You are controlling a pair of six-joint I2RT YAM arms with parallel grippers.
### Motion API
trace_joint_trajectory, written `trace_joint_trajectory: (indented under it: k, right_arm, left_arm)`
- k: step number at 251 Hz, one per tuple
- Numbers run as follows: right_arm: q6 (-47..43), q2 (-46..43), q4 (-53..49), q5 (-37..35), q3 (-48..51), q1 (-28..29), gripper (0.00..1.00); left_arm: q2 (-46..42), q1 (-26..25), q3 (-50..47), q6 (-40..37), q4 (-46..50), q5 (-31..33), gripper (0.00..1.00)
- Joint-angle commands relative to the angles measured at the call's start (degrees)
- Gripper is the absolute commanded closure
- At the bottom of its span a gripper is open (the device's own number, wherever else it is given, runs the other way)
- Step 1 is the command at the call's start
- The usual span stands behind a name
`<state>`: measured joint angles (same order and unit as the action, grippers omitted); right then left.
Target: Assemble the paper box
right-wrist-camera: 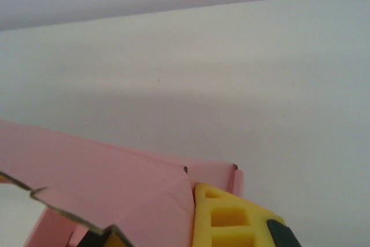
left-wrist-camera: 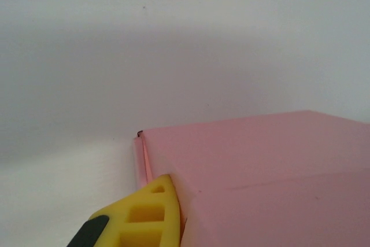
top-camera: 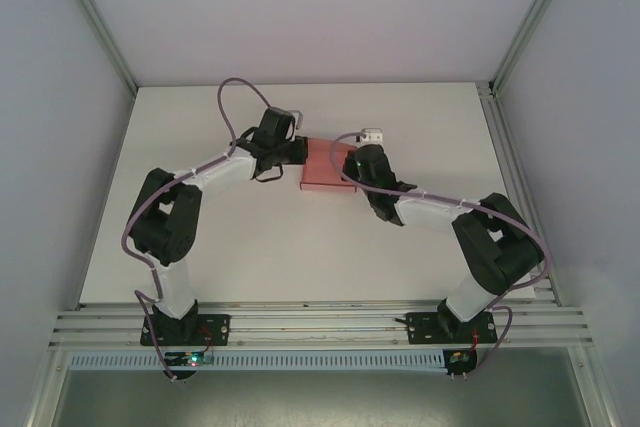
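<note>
1. the pink paper box (top-camera: 322, 169) lies far-middle on the table (top-camera: 280, 247), between both arms.
2. left end effector (top-camera: 298, 152) is at its left end, one yellow finger (left-wrist-camera: 147, 212) touching a corner; whether it is apart or together, cannot tell.
3. right end effector (top-camera: 350, 163) is at its right end, against a flap; it is nearly closed.

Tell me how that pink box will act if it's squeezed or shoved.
The box looks like thin card, so it is probably light and would likely slide on the table rather than tip. Its walls may buckle under a firm squeeze. The jagged-edged flap seems floppy.
</note>
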<state>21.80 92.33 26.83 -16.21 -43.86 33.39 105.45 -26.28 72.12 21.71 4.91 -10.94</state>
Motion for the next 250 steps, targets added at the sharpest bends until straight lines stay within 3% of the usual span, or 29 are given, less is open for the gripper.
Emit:
trace_joint_trajectory:
  k: [1,35,83,105,118,133,144,176,224,250]
  right_arm:
    - [-4.6,-0.7,9.8,9.8,7.1,1.7,0.99]
    - [-4.3,-1.4,17.4,12.9,14.5,2.3,0.99]
    - [-8.2,0.5,23.4,8.2,20.6,6.6,0.99]
    - [-9.1,0.7,23.2,5.3,20.9,7.8,0.98]
    - [-8.8,0.2,23.2,4.5,21.0,8.0,0.99]
    - [-8.8,-0.5,22.9,3.6,21.0,8.2,0.99]
    - [-9.1,-1.1,21.8,2.3,20.7,8.4,0.99]
    - [-10.7,-2.2,16.3,-0.5,19.3,8.8,0.99]
    - [-11.7,-2.9,14.1,-2.1,19.2,8.9,1.00]
    - [-13.4,-3.0,13.8,-1.6,19.2,9.7,0.94]
  left_arm:
    - [-4.3,-3.7,-8.5,-6.6,-6.5,-6.2,0.98]
    - [-6.2,-4.5,-15.7,-6.1,-12.4,-8.9,0.87]
    - [-7.5,-6.4,-20.5,-6.5,-13.5,-7.2,0.82]
    - [-9.0,-6.7,-20.9,-2.7,-12.6,-3.7,0.79]
    - [-10.2,-7.0,-20.4,-2.1,-11.1,-3.1,0.64]
    - [-11.8,-7.6,-19.7,-2.9,-8.2,-1.6,0.63]
    - [-13.1,-8.2,-19.1,-3.5,-5.4,0.5,0.55]
    - [-17.6,-8.4,-18.1,-2.7,3.4,7.0,0.01]
    - [-24.7,-8.4,-18.4,-1.0,14.6,10.2,0.00]
    - [-27.1,-8.3,-16.5,3.4,18.4,14.0,0.00]
